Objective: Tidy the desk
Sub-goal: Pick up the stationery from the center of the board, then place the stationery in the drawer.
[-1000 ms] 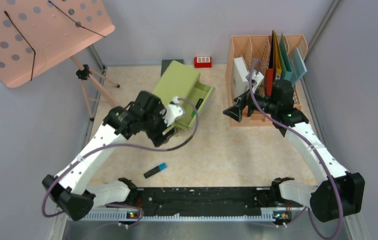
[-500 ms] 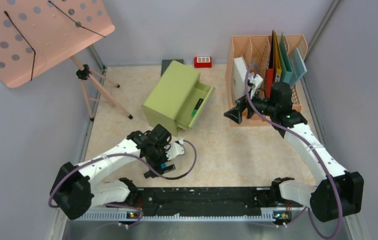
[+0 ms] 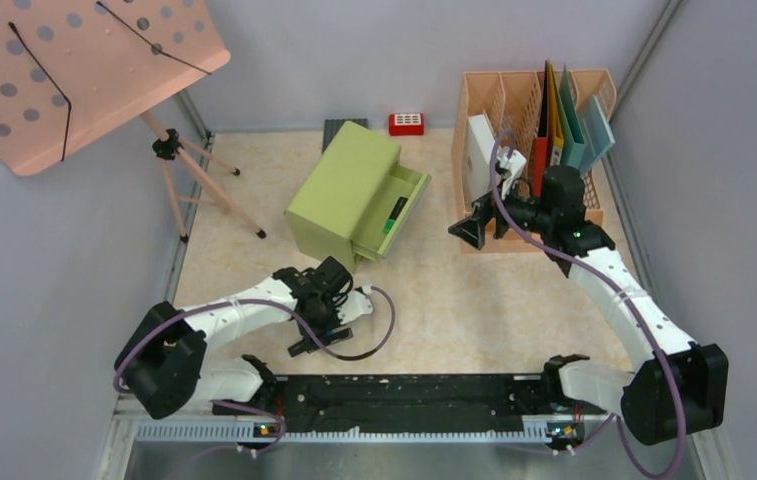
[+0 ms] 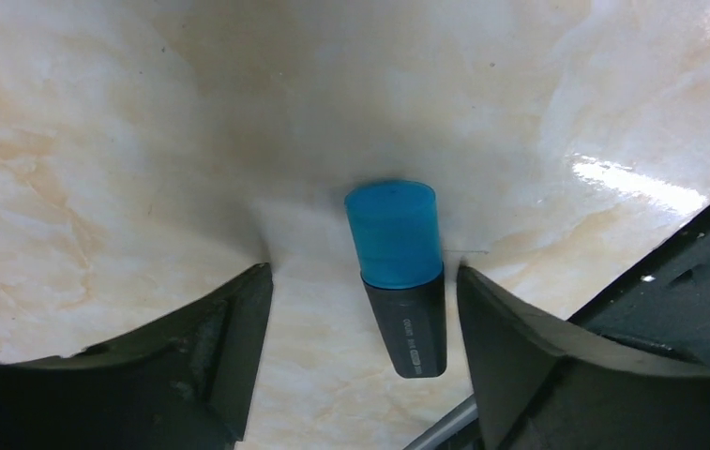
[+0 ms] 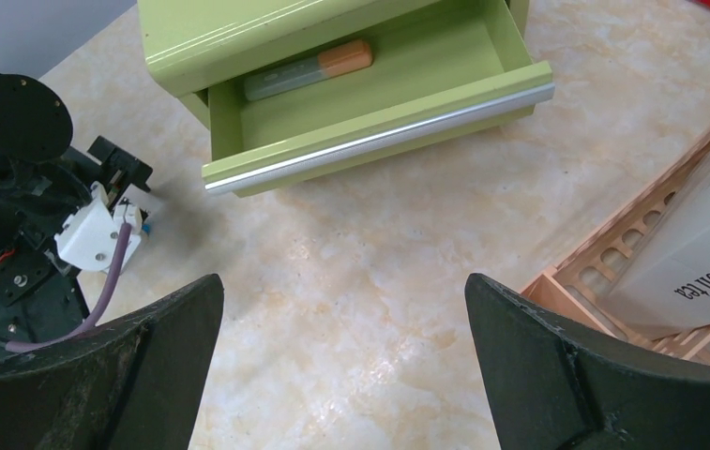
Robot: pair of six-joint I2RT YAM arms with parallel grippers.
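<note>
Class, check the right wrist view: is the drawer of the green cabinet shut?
No, the drawer stands pulled out of the green cabinet, with an orange-capped marker lying inside it.

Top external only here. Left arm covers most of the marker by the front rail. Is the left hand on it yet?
Observer: Not gripping. The left wrist view shows the marker lying flat on the desk between the open fingers of the left hand. It sits nearer one finger and seems to touch neither.
Operator: Which end points away from the wrist?
Observer: The blue cap. The dark barrel points back toward the camera.
Operator: Drawer contents? Hard to read from above.
Observer: The right wrist view shows one highlighter, pale green with an orange cap, lying along the back of the open drawer.
</note>
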